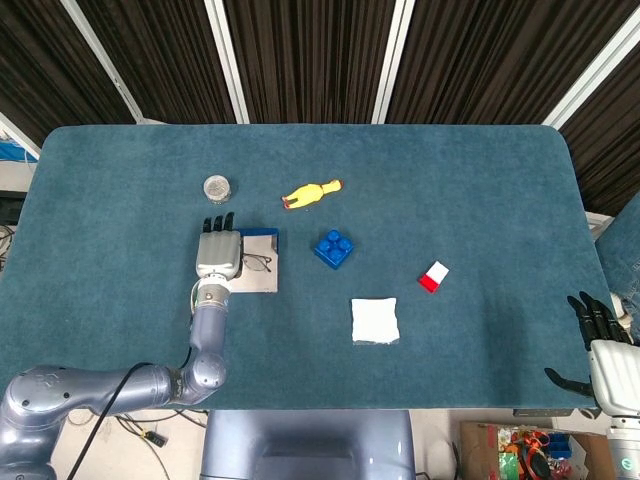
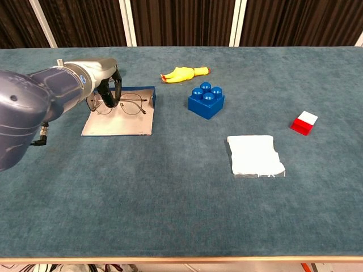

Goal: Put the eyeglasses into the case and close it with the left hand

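The eyeglasses (image 2: 126, 104) have thin dark wire frames and hang just above the open case (image 2: 120, 121), whose pale lining faces up and whose blue lid edge (image 2: 152, 96) stands at the far side. My left hand (image 2: 105, 85) holds the glasses by the bridge, fingers curled down around the frame. In the head view the left hand (image 1: 219, 255) covers the case's left part, with the glasses (image 1: 257, 263) showing beside it over the case (image 1: 262, 276). My right hand (image 1: 598, 335) hangs off the table's right edge, fingers apart, holding nothing.
A blue brick (image 2: 206, 100) stands right of the case. Behind it lies a yellow rubber chicken (image 2: 184, 73). A small jar (image 2: 106, 71) sits at the back left. A white folded cloth (image 2: 254, 154) and a red-and-white block (image 2: 304, 122) lie to the right.
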### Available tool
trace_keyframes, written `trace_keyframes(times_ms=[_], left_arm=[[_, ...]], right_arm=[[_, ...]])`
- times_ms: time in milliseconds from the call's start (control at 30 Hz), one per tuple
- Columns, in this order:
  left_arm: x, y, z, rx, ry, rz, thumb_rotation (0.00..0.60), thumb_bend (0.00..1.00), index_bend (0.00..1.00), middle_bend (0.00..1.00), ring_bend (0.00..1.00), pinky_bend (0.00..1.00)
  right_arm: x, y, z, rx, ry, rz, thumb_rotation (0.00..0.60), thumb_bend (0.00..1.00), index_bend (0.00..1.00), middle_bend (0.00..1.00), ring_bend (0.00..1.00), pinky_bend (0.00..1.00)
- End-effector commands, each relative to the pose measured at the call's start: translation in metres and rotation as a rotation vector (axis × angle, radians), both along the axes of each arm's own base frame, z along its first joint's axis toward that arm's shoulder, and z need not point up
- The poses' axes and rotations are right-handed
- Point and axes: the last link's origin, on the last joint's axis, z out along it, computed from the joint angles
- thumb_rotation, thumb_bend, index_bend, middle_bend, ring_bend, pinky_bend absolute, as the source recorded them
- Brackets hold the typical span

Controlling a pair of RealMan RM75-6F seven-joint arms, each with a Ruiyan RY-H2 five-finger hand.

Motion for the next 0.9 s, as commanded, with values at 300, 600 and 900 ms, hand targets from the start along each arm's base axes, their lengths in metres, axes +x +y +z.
trace_keyframes(times_ms=[300, 600, 900], left_arm=[[0.003, 0.019, -0.012, 0.038, -0.017, 0.057, 0.6, 0.44, 0.59, 0.03, 0.0, 0.0], [-0.003, 0.03, -0.016, 0.06, -0.026, 0.108, 0.6, 0.44, 0.59, 0.03, 0.0, 0.0], [-0.003, 0.034, -0.022, 0.063, -0.033, 0.129, 0.6, 0.44, 0.59, 0.03, 0.0, 0.0]], right_arm=[[0.0, 0.0, 0.0, -0.002, -0.004, -0.003, 0.6, 0.03, 0.0, 0.0, 0.02, 0.19], [0.0, 0.0, 0.0, 0.0, -0.005, -0.004, 0.6, 0.03, 0.0, 0.0, 0.02, 0.19], [-0.001, 0.0, 0.001, -0.001, -0.005, -0.007, 0.6, 0.03, 0.0, 0.0, 0.02, 0.19]])
